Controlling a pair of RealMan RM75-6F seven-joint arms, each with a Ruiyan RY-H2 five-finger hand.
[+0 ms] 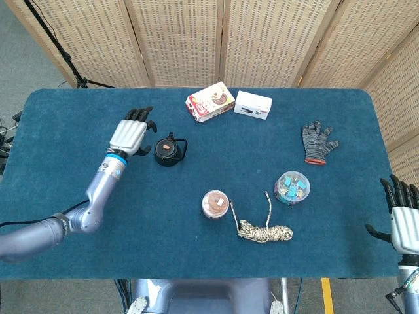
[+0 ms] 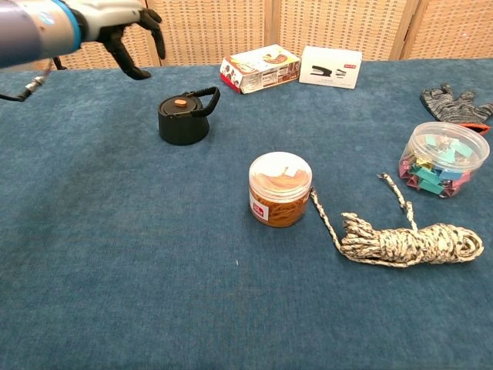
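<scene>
With the left hand (image 1: 129,136) spread and holding nothing just left of the small black kettle (image 1: 169,151) at centre-left of the table (image 1: 78,190), it should move right to reach the kettle, while the right hand (image 1: 406,226) waits, fingers apart, lower right.

Left hand (image 2: 115,27) hovered open above blue felt table (image 2: 115,254), up-left of small black kettle with orange knob (image 2: 183,117), apparently not touching. Clear rubber-band jar (image 2: 280,189) stood centre, beside coiled speckled rope (image 2: 408,239). Clear tub of coloured clips (image 2: 442,159) right.
</scene>
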